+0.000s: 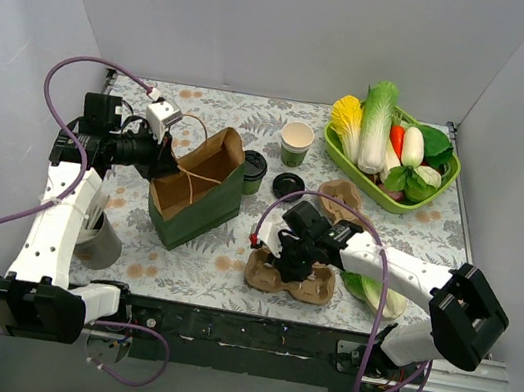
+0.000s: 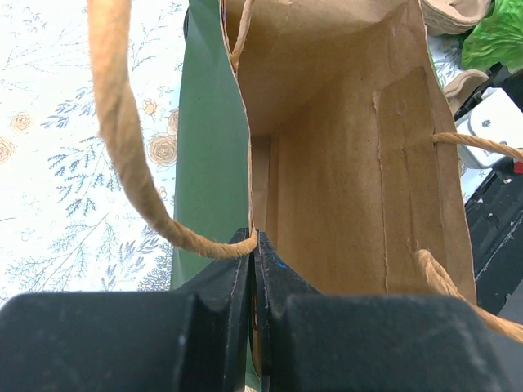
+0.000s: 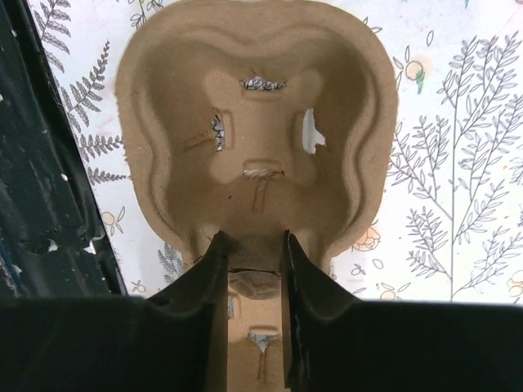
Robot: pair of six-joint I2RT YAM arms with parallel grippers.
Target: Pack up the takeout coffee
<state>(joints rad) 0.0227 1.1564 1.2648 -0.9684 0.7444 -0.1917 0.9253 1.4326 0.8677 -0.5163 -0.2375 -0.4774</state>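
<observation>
The takeout coffee cup (image 1: pixel 295 144), cream over dark green, stands open at the back centre. Its flat black lid (image 1: pixel 288 184) lies on the mat just in front of it. Neither gripper is near them. My left gripper (image 1: pixel 161 164) is shut on the rim of the green paper bag (image 1: pixel 201 208), which stands open; in the left wrist view the jaws (image 2: pixel 253 241) pinch the bag wall (image 2: pixel 351 163) by its rope handle (image 2: pixel 122 139). My right gripper (image 1: pixel 290 255) is closing on the middle ridge of a brown pulp cup tray (image 1: pixel 312 288), as the right wrist view shows (image 3: pixel 252 241).
A dark green cup with a black lid (image 1: pixel 253 170) stands right of the bag. A second pulp tray (image 1: pixel 345 199) lies behind my right arm. A green basket (image 1: pixel 444 182) of vegetables sits back right. A grey cup (image 1: pixel 101 247) stands by my left arm. A leafy vegetable (image 1: pixel 376 295) lies under my right arm.
</observation>
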